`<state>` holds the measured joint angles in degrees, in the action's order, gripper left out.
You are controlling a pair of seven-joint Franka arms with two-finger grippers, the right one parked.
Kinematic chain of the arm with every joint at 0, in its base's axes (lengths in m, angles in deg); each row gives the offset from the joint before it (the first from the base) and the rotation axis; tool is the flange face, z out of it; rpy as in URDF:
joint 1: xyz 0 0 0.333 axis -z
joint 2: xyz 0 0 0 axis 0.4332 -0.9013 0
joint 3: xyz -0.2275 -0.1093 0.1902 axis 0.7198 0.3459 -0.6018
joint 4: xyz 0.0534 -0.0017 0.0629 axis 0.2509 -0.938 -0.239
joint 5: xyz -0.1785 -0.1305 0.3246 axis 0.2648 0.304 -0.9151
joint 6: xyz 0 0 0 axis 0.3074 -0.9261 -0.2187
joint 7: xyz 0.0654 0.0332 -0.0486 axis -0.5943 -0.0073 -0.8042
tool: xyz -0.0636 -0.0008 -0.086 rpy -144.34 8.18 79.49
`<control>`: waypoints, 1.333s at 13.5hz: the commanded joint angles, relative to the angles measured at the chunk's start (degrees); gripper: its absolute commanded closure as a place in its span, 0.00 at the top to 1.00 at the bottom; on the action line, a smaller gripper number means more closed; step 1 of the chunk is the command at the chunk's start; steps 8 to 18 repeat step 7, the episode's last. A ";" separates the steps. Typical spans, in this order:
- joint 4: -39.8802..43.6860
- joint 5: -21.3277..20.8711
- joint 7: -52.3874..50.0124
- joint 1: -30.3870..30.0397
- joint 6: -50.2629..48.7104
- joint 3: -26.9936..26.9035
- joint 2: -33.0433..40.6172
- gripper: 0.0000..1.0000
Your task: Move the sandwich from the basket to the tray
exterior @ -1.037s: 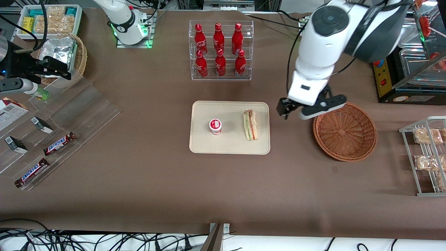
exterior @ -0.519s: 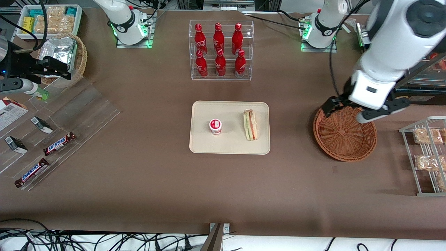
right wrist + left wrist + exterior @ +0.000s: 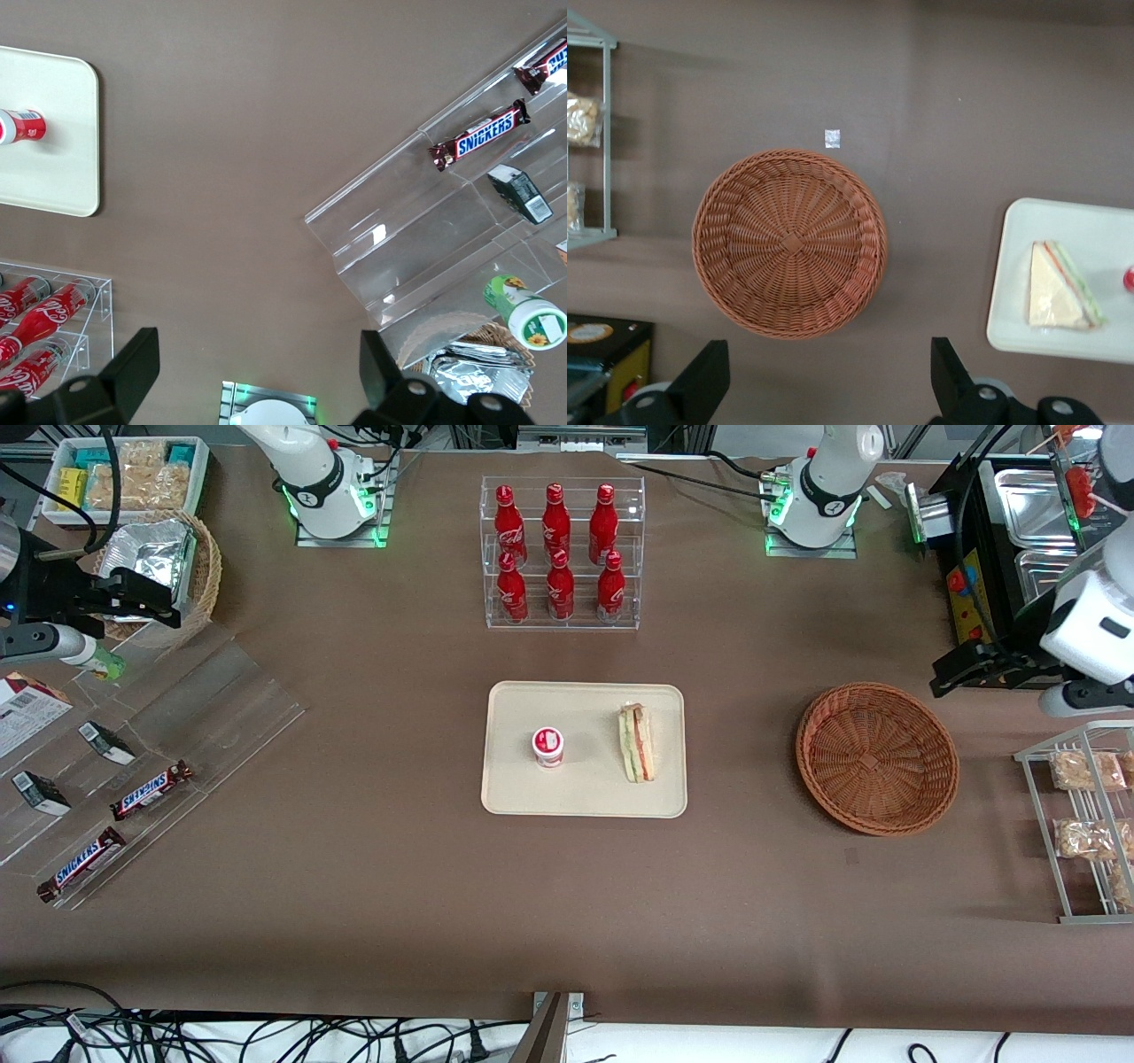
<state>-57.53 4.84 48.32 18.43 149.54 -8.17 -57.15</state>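
Observation:
The sandwich (image 3: pixel 636 742) lies on the cream tray (image 3: pixel 585 790), on the side nearest the basket, its red and green filling showing. In the left wrist view the sandwich (image 3: pixel 1063 288) rests flat on the tray (image 3: pixel 1090 226). The reddish-brown wicker basket (image 3: pixel 877 757) stands empty on the table toward the working arm's end; its woven floor (image 3: pixel 788 243) is bare. My gripper (image 3: pixel 992 677) hangs high above the table, farther from the front camera than the basket and toward the working arm's end. The gripper (image 3: pixel 828 381) is open with nothing between its fingers.
A small red-lidded cup (image 3: pixel 548 746) stands on the tray beside the sandwich. A clear rack of red bottles (image 3: pixel 561 553) sits farther back. A wire rack of bagged snacks (image 3: pixel 1085 819) and a black appliance (image 3: pixel 974 593) flank the basket. Snickers bars (image 3: pixel 151 788) lie toward the parked arm's end.
My gripper has swung from beside the tray, across the basket, out toward the working arm's end. The sandwich has stayed on the tray.

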 commanded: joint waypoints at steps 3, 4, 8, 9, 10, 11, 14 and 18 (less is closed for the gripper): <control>0.05 0.95 7.29 1.35 -2.36 -1.25 1.07 1.00; 0.13 0.77 7.64 1.35 -2.28 -1.24 0.98 1.00; 0.22 0.77 7.73 1.87 -2.27 -1.16 0.98 1.00; 0.22 0.77 7.73 1.87 -2.27 -1.16 0.98 1.00; 0.22 0.77 7.73 1.87 -2.27 -1.16 0.98 1.00; 0.22 0.77 7.73 1.87 -2.27 -1.16 0.98 1.00; 0.22 0.77 7.73 1.87 -2.27 -1.16 0.98 1.00; 0.22 0.77 7.73 1.87 -2.27 -1.16 0.98 1.00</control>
